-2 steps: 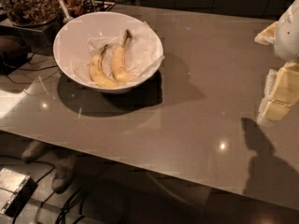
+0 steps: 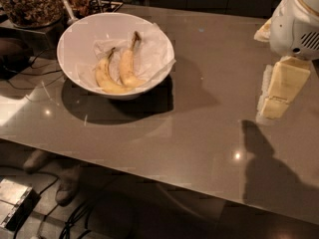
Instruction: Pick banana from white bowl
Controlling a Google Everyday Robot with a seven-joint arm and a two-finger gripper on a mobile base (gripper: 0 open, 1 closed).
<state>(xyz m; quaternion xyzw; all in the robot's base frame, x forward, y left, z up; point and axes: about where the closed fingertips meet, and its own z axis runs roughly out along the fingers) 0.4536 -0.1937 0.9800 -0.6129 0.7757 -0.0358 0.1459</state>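
Fingers (image 2: 285,83): apart | my gripper (image 2: 273,109): over table (image 2: 199,133), right side | banana (image 2: 127,67): in white bowl (image 2: 67,40), beside second banana (image 2: 105,78)

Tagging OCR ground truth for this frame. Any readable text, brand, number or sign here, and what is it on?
No readable text anywhere.
White bowl and its paper lining: blank.
Long-stemmed banana and hooked banana: no sticker visible.
Glass jar of nuts: no label visible.
Tool, over the table's right side: no marking visible.
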